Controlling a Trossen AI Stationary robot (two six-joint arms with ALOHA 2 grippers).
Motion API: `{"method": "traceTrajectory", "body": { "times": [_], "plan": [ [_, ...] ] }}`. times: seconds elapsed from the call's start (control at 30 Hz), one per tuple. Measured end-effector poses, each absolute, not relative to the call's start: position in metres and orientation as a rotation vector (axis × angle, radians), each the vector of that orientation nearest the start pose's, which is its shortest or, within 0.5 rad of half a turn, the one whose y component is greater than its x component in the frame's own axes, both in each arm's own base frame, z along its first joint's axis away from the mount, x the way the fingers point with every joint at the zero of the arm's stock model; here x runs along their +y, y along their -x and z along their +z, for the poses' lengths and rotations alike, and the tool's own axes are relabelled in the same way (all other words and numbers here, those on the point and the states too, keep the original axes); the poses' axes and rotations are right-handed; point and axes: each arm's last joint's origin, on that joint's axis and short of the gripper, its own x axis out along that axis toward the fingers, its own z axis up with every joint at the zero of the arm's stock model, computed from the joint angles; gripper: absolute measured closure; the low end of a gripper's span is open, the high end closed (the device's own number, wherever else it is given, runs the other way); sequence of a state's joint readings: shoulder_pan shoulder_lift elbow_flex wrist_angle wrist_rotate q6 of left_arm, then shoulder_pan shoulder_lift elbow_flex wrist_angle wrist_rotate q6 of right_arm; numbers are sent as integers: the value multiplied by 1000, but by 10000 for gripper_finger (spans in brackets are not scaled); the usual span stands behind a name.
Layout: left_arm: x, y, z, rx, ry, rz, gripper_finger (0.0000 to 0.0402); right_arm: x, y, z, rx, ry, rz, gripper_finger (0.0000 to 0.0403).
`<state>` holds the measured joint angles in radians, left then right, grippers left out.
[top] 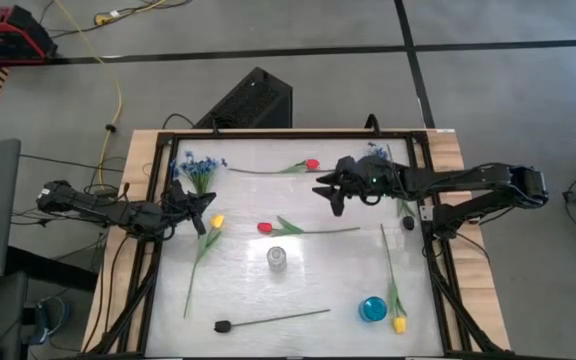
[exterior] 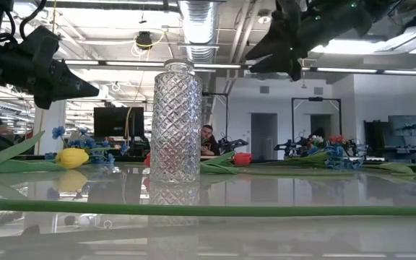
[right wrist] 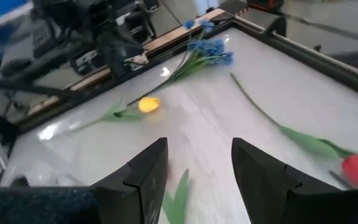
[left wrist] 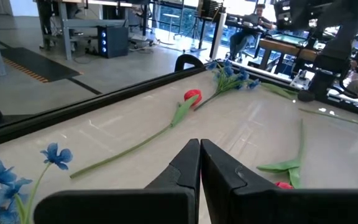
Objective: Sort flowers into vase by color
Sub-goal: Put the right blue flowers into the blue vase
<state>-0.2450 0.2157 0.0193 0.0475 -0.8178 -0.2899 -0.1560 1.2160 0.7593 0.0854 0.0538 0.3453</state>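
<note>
Dark right claw [right wrist: 194, 177] parted halfway, empty; left claw [left wrist: 199, 171] pinched closed, w/o flower.

A clear cut-glass vase [top: 277, 258] stands upright near the middle of the pale glossy table [top: 308, 295]. My left gripper [top: 204, 211] hovers at the table's left edge, beside a spray of small blue blossoms [top: 196, 168] and just behind a yellow tulip [top: 216, 221]. My right gripper [top: 332, 189] hangs over the far middle, near one red tulip [top: 312, 164]; another red tulip [top: 265, 228] lies just behind the vase. A black-headed stem [top: 223, 325] lies along the near edge, a small blue round cup [top: 371, 309] near right.
</note>
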Motion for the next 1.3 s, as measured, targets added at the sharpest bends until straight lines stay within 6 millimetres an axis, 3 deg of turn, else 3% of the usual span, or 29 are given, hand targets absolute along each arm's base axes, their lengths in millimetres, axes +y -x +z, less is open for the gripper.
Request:
{"method": "traceTrajectory", "body": {
  "times": [0.13, 0.37, 0.5, 0.8, 0.93, 1.03, 1.3],
  "plan": [
    [-4, -103, 162, 0, 261, 573, 401, -50, -258, 258, 384, -282, -296, 200],
    [-8, -106, 174, -74, 236, 421, 401, -79, -243, 244, 553, -200, -409, 200],
    [-7, -105, 182, -145, 211, 441, 401, -98, -233, 241, 605, -137, -479, 200],
    [4, -104, 190, -217, 170, 517, 401, -129, -228, 224, 658, -273, -615, 200],
    [10, -106, 188, -212, 172, 561, 401, -135, -249, 220, 664, -373, -553, 200],
    [16, -106, 185, -210, 257, 620, 401, -130, -278, 224, 661, -373, -458, 200],
    [26, -101, 188, 93, 399, 819, 384, -109, -352, 245, 633, -241, -287, 200]
  ]
}}
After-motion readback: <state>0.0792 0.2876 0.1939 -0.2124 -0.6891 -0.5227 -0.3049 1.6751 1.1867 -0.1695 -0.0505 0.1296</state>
